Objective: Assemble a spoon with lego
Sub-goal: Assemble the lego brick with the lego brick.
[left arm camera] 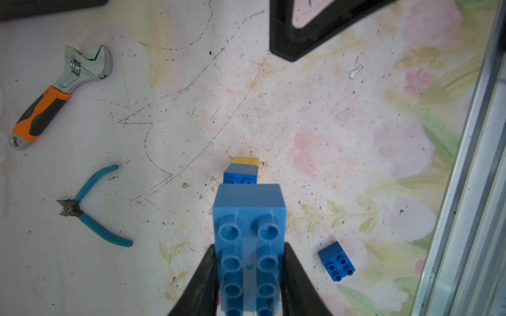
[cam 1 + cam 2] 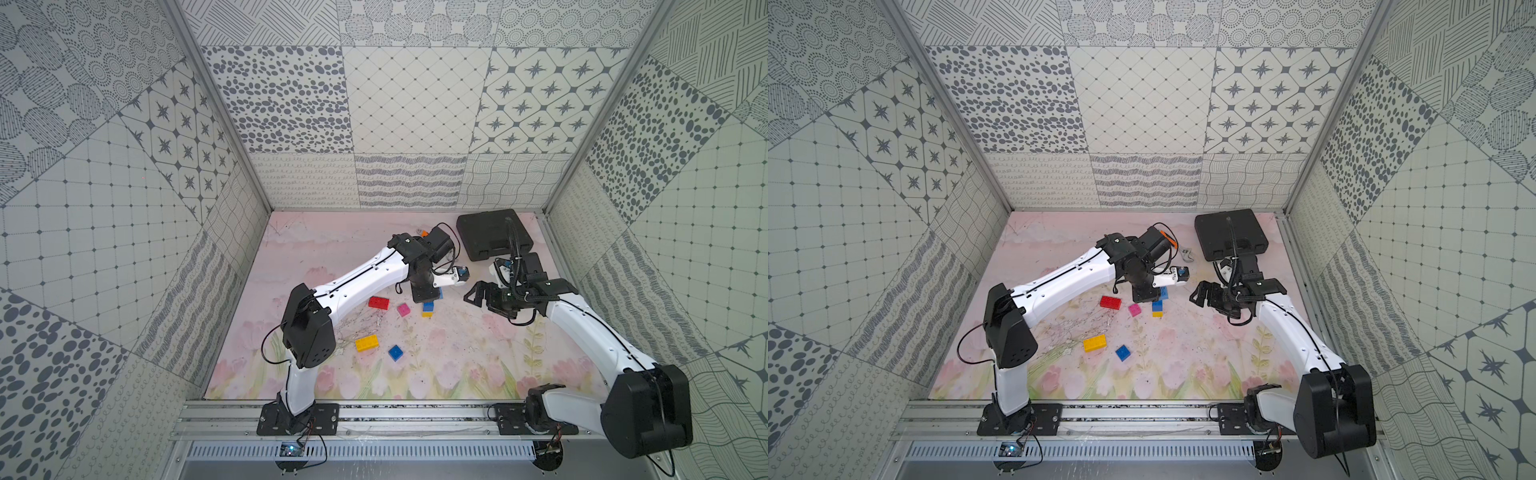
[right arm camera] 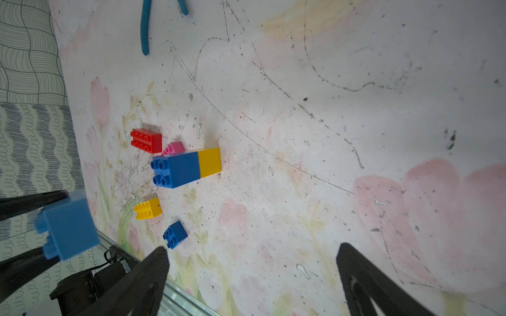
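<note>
Left wrist view has the left pincer [image 1: 250, 254] clamped on the long sides of a light blue brick [image 1: 247, 219], an oblong one with its studs towards the camera, carried clear of the bench [image 1: 328, 123]. Right wrist view shows the same brick end-on, between two black fingers and off the surface. The right pincer [image 3: 253, 249] stands spread wide with nothing in it. In both top views it faces the left one across a small gap.

The spoon is barely begun. Its only joined part is a blue-and-yellow pair [image 3: 186, 167], a dark blue square brick with a yellow one at its underside, standing upright near the middle of the bench. They look clicked together, though from these angles they may be merely butted. The red brick [image 3: 146, 141] and pink brick [image 3: 174, 147] lie loose near it, and the yellow brick [image 3: 147, 209] and dark blue brick [image 3: 175, 235] lie closer to the robot's base.

The step in hand, as I judge it, is carrying the light blue brick to be joined. The next move calls for lining it up squarely with a mating face and pressing straight. Although the pair stands upright, the free pincer probably has to steady it first, or it will slide under the push
</note>
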`<state>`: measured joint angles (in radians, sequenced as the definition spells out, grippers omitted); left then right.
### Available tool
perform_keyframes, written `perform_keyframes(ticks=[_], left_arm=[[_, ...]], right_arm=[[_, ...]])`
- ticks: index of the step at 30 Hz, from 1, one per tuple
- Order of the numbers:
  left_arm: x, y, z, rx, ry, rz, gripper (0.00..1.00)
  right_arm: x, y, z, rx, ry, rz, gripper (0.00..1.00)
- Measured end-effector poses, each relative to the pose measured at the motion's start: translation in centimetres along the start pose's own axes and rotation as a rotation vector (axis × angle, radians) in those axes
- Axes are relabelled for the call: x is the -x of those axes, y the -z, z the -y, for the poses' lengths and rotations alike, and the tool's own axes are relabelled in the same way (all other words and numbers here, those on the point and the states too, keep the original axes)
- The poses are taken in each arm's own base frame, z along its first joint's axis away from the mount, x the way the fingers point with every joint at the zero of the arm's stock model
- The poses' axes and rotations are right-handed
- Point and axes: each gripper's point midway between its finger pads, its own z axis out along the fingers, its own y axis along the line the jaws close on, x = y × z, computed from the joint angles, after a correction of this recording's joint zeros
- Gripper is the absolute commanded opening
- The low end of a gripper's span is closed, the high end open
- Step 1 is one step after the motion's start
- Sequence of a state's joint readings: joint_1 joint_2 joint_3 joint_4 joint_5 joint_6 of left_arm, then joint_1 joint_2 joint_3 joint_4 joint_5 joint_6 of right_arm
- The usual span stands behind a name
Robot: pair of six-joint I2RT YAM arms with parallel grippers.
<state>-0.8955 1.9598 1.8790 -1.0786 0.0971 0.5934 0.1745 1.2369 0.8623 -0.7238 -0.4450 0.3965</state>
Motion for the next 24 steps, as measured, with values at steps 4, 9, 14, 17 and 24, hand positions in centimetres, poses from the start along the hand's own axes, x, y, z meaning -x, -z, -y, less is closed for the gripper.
perform_keyframes(ticks=[4, 9, 14, 17, 24], left_arm=[[-0.1, -1.4, 0.1, -0.031, 0.011, -0.035, 0.25], [-0.5, -2.8, 0.2, -0.065, 0.017, -0.08, 0.25], [-0.7, -3.3, 0.3, -0.083, 0.02, -0.107, 0.25], [-0.9, -3.5, 0.4, -0.091, 0.021, -0.12, 0.25], [-1.4, -4.0, 0.5, -0.101, 0.023, -0.15, 0.25]], right_arm=[[-0.3, -0.3, 0.4, -0.001, 0.001, -0.012, 0.98], [-0.4, -0.3, 0.3, 0.005, 0.012, -0.016, 0.98], [-0.4, -0.3, 0.3, 0.009, 0.022, -0.017, 0.98], [-0.4, -0.3, 0.3, 0.009, 0.024, -0.017, 0.98], [-0.5, -0.4, 0.3, 0.009, 0.028, -0.019, 0.98]])
